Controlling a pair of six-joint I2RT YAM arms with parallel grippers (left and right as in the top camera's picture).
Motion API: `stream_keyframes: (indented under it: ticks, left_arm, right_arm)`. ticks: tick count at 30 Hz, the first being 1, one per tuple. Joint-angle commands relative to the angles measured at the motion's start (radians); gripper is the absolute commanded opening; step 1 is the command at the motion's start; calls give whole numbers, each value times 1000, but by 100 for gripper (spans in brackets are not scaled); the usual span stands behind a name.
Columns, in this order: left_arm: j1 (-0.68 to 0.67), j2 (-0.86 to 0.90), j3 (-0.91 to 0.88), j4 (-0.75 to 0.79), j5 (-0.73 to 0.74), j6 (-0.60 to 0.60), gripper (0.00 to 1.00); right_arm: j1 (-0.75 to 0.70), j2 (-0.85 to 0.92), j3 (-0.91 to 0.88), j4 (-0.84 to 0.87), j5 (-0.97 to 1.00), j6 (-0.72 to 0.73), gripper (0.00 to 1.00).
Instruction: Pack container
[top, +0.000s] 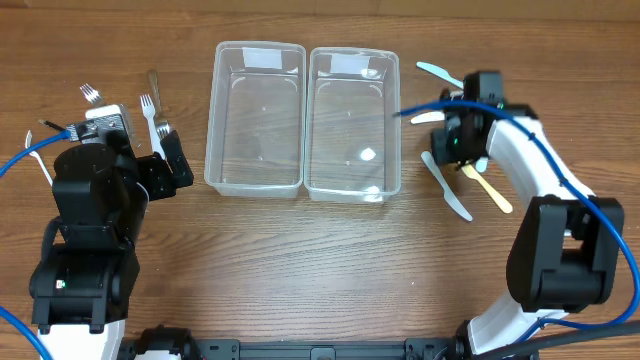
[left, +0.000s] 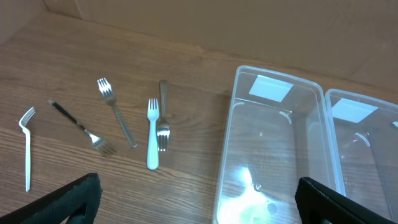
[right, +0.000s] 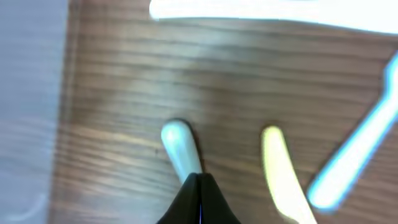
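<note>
Right claw (right: 199, 190): hovering at the white utensil (right: 177, 143), by the look of it
Utensil: lay on the table just right of the right container (top: 350, 130); long axis slanted away from it
Nearer arm: right; left claw (left: 202, 208) gaped wide, well left of that container
Look: slim, pale plastic; rounded end; blurred

Right wrist view blurred — white utensil (right: 177, 146) vanishes under right tool (right: 199, 186); yellow utensil (right: 280, 168) cut off below.

Overhead straight down; left wrist oblique, sharing containers (top: 255, 120); right wrist seemingly tabletop-close
</note>
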Motion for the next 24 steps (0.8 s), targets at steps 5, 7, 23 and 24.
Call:
stream_keyframes:
  ticks: [5, 7, 23, 24]
  left_arm:
    - [6, 0, 24, 4, -2, 23, 100]
    - [6, 0, 24, 4, -2, 23, 100]
    - [6, 1, 24, 4, -2, 23, 100]
    - [6, 1, 24, 3, -2, 23, 100]
  right_arm:
    - [3, 0, 239, -97, 27, 119, 4]
    - [3, 0, 237, -124, 27, 119, 4]
    - [3, 12, 214, -278, 27, -154, 66]
    - [3, 21, 214, -278, 27, -168, 68]
